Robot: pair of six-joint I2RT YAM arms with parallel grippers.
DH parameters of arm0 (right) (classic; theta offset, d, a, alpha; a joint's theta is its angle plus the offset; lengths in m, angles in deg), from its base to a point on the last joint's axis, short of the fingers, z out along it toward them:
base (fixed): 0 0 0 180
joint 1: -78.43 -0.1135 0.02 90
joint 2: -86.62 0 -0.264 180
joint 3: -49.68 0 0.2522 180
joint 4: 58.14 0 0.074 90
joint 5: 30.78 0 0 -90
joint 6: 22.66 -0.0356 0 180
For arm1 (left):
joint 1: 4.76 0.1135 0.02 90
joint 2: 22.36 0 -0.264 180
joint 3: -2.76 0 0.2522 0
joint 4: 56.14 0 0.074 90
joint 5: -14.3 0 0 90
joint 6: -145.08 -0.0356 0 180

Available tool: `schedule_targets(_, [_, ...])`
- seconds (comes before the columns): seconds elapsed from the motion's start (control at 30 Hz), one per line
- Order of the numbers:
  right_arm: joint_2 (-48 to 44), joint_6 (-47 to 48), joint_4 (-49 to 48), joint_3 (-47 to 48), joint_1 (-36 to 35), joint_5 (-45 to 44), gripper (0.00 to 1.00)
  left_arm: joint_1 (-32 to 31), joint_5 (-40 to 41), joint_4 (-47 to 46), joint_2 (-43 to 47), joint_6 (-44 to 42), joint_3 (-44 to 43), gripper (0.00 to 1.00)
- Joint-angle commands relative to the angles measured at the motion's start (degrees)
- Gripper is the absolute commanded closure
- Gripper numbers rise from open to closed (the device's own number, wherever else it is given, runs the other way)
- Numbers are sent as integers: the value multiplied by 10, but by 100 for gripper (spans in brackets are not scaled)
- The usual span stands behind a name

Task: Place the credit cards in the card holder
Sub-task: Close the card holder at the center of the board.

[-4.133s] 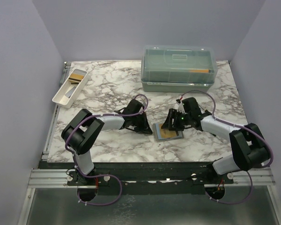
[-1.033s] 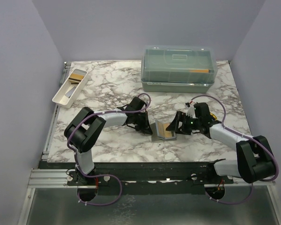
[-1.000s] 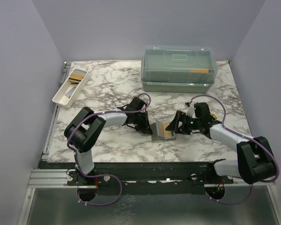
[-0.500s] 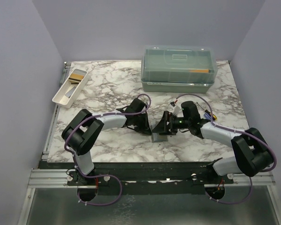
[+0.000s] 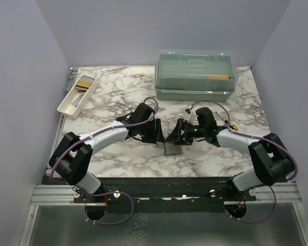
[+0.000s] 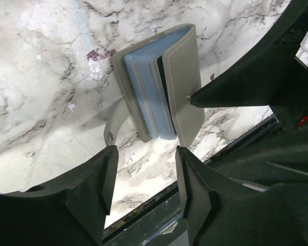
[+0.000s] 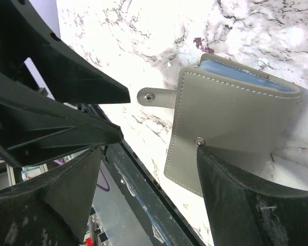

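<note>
The grey-olive card holder (image 5: 170, 145) (image 6: 187, 82) (image 7: 236, 115) lies on the marble near the front edge, folded almost closed, with its blue-grey sleeves (image 6: 146, 92) showing at the open side. Its snap strap (image 6: 114, 128) sticks out flat. My right gripper (image 5: 176, 135) (image 7: 150, 149) is open, and one fingertip (image 7: 201, 149) presses on the cover's snap. My left gripper (image 5: 156, 133) (image 6: 143, 169) is open just left of the holder and holds nothing. A gold-orange credit card (image 5: 84, 81) and a grey one (image 5: 79, 93) lie in the white tray. Any card inside the holder is hidden.
The long white tray (image 5: 72, 105) stands at the far left. A big clear lidded box (image 5: 196, 74) sits at the back right. The table's dark front rail (image 6: 159, 218) runs close in front of the holder.
The holder was spread open with a gold card showing; my right gripper has pushed its cover over, so it is now nearly closed. My left gripper has opened and drawn back left.
</note>
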Motion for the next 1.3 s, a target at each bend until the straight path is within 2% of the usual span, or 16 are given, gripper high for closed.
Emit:
schedule_targets(0.0, [27, -9, -40, -5, -6, -3, 22, 13, 25, 49, 15, -15, -1, 44])
schedule_targets(0.2, [65, -22, -83, -15, -12, 4, 25, 34, 23, 67, -13, -25, 3, 46])
schedule_targets(0.33, [66, -14, -70, -12, -13, -4, 26, 36, 21, 61, -22, -26, 2, 52])
schedule_targets(0.47, [68, -7, -61, -10, -13, -8, 26, 36, -3, 49, -32, -24, 0, 62])
schedule_targets(0.63, [72, -6, -60, -12, -14, -10, 27, 36, -28, 25, -31, -13, 9, 63])
schedule_targets(0.77, [69, -7, -59, -12, -17, -15, 27, 36, -38, 16, -38, -8, 16, 76])
schedule_targets(0.97, [50, 6, -23, 3, -18, -44, 28, 36, -52, 6, -45, -5, 18, 83])
schedule_targets(1.1, [16, 21, 44, 25, -18, -94, 29, 38, -51, 3, -37, -9, 21, 98])
schedule_targets(1.27, [5, 46, 93, 36, -14, -127, 44, 40, -50, 0, -20, -26, 20, 100])
